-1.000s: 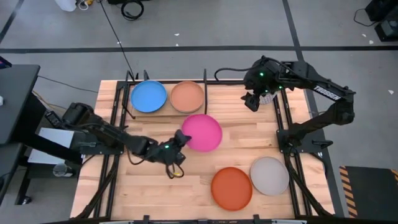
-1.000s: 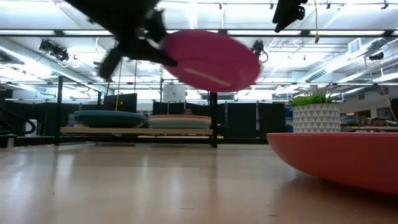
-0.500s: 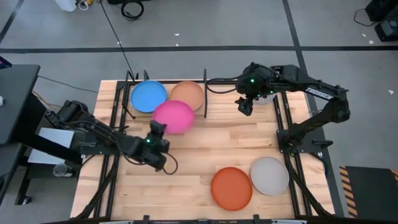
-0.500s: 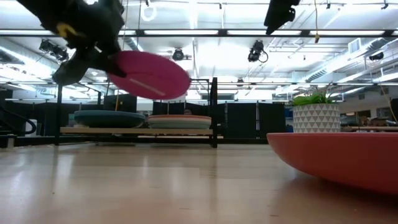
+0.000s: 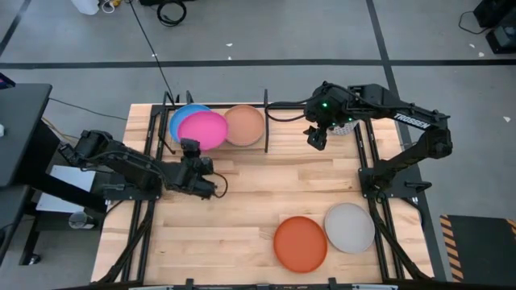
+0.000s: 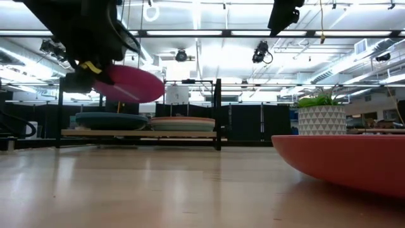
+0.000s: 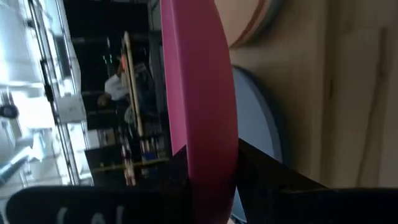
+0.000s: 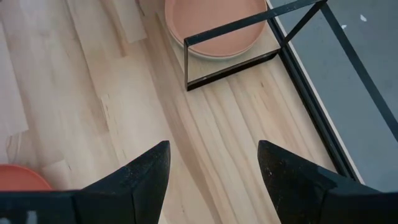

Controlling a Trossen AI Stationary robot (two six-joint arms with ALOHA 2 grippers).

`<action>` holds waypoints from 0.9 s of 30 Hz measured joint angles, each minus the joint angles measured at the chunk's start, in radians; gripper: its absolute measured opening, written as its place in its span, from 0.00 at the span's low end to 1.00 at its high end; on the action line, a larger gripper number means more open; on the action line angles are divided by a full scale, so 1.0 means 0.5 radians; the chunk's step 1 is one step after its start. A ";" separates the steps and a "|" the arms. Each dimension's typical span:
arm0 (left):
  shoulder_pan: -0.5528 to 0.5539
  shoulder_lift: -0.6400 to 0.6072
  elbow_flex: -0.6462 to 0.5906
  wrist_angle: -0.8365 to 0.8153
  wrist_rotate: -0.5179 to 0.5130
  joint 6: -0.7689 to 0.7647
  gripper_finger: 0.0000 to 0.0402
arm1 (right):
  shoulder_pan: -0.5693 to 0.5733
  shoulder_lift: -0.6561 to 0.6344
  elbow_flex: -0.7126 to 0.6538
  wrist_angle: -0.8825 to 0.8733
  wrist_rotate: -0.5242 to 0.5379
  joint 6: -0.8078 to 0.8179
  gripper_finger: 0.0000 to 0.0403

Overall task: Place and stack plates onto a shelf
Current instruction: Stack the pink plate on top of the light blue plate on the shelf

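The left pincer (image 5: 193, 161), clamped on the magenta plate (image 5: 203, 130), has carried it from mid-bench to above the bright blue plate (image 5: 179, 118) in the shelf's (image 5: 265, 121) left bay, apparently not yet resting. Release should follow. The right pincer (image 5: 315, 138) hovers open nearby.

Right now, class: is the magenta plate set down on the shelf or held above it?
Held above: the left gripper clamps the magenta plate, clear of the bright blue plate.

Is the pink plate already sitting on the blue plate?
Apart. In the low view the pink plate, held by the left gripper, hangs tilted with clear space above the blue plate on the shelf.
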 joint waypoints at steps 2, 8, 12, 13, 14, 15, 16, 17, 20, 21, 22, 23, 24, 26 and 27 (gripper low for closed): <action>0.074 0.001 -0.034 0.016 0.035 0.007 0.24 | 0.000 0.000 0.000 0.000 0.000 0.000 0.62; 0.250 0.002 -0.137 0.016 0.077 0.007 0.24 | -0.001 0.000 0.000 0.000 -0.001 0.000 0.62; 0.309 0.002 -0.185 0.036 0.046 0.009 0.24 | -0.001 0.000 0.000 0.000 -0.001 0.000 0.62; 0.326 0.002 -0.200 0.044 0.046 0.009 0.24 | -0.001 0.000 0.000 0.000 -0.001 0.001 0.62; 0.345 0.002 -0.215 0.057 0.046 0.012 0.24 | -0.001 0.000 0.000 0.000 -0.001 0.000 0.62; 0.365 0.002 -0.226 0.077 0.047 0.029 0.24 | -0.001 0.000 0.000 0.001 -0.001 0.001 0.62; 0.382 0.002 -0.235 0.100 0.046 0.054 0.24 | -0.001 0.000 0.000 0.001 -0.001 0.001 0.62; 0.400 0.002 -0.243 0.129 0.046 0.076 0.24 | -0.001 0.000 0.000 0.001 -0.001 0.001 0.62; 0.450 0.002 -0.244 0.229 0.046 0.157 0.24 | -0.001 0.000 0.000 0.001 -0.001 0.001 0.62; 0.468 0.002 -0.244 0.265 0.049 0.178 0.24 | -0.001 0.000 0.000 0.001 -0.002 0.001 0.62; 0.485 0.002 -0.244 0.298 0.057 0.208 0.25 | -0.001 0.000 0.000 0.000 -0.002 0.001 0.62; 0.505 0.002 -0.244 0.328 0.075 0.228 0.25 | -0.001 0.000 0.000 0.000 -0.002 0.001 0.62; 0.527 0.002 -0.244 0.346 0.104 0.241 0.25 | -0.001 0.000 0.000 0.000 -0.002 0.001 0.62; 0.576 0.002 -0.244 0.363 0.193 0.256 0.25 | -0.001 0.000 0.000 0.000 -0.002 0.001 0.62; 0.599 0.002 -0.244 0.370 0.252 0.255 0.25 | -0.001 0.000 0.000 -0.001 -0.002 0.001 0.62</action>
